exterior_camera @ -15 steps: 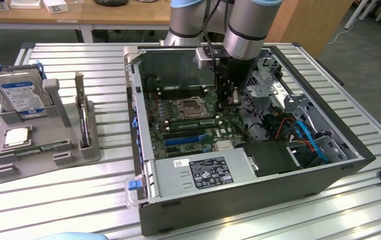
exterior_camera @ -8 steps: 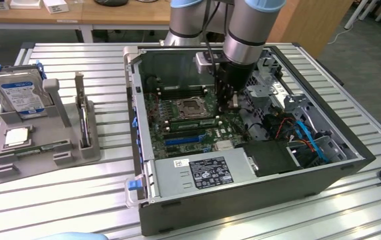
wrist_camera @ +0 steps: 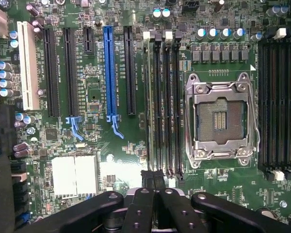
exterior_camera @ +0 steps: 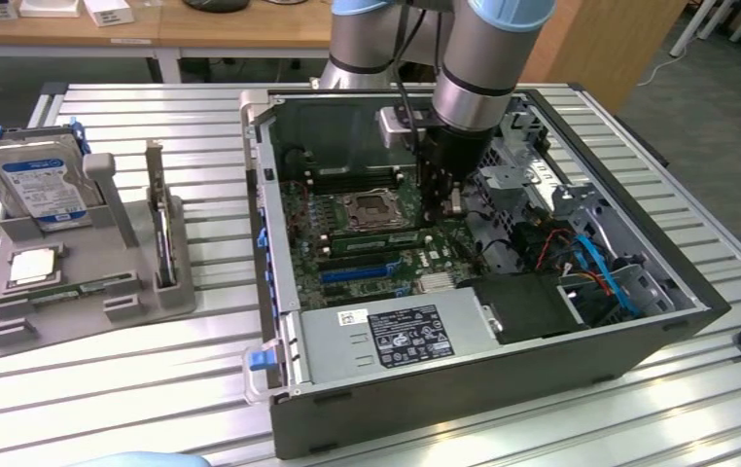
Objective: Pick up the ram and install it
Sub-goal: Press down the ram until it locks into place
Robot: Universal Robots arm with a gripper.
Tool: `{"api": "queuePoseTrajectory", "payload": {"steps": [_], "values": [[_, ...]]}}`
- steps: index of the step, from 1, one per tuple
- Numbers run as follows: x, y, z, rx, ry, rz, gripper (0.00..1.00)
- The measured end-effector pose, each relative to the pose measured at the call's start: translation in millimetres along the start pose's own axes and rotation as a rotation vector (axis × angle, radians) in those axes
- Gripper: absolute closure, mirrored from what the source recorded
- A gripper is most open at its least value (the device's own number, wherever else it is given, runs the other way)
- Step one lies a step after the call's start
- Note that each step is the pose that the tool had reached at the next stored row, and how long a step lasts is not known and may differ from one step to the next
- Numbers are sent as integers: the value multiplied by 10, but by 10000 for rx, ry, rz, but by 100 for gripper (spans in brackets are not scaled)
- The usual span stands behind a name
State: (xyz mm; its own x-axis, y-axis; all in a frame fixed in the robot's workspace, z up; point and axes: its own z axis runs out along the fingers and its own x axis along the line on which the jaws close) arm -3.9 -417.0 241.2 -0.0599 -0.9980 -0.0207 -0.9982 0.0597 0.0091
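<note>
The black two-finger gripper (wrist_camera: 153, 178), fingers pressed together, hung over the thin green circuit-board ram stick (exterior_camera: 373, 236), apparently seated beside the silver CPU socket (exterior_camera: 373, 206) (light, stiff, fragile; best gripped by its long edges).

Exterior view: high, off arm, looking down at angle over open PC case (exterior_camera: 475, 292) on slatted table (exterior_camera: 150, 389), whole case in frame. Wrist view: close, straight down onto motherboard (wrist_camera: 116, 160). Shared: CPU socket (exterior_camera: 373, 206) (wrist_camera: 222, 119), nearby memory slots.
</note>
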Motion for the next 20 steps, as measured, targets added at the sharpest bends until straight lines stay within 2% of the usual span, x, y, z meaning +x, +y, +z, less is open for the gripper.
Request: {"api": "queuePoseTrajectory", "payload": {"steps": [2, 5, 7, 12, 17, 20], "values": [[-1, -1, 9, -36, -9, -3, 90], [0, -1, 43, -165, 2, 0, 90], [-7, 0, 61, -217, 0, 3, 90], [-56, 2, 95, -259, -37, -2, 90], [-71, 2, 148, -290, -38, -8, 90], [-69, 2, 183, -363, -24, -6, 90]]}}
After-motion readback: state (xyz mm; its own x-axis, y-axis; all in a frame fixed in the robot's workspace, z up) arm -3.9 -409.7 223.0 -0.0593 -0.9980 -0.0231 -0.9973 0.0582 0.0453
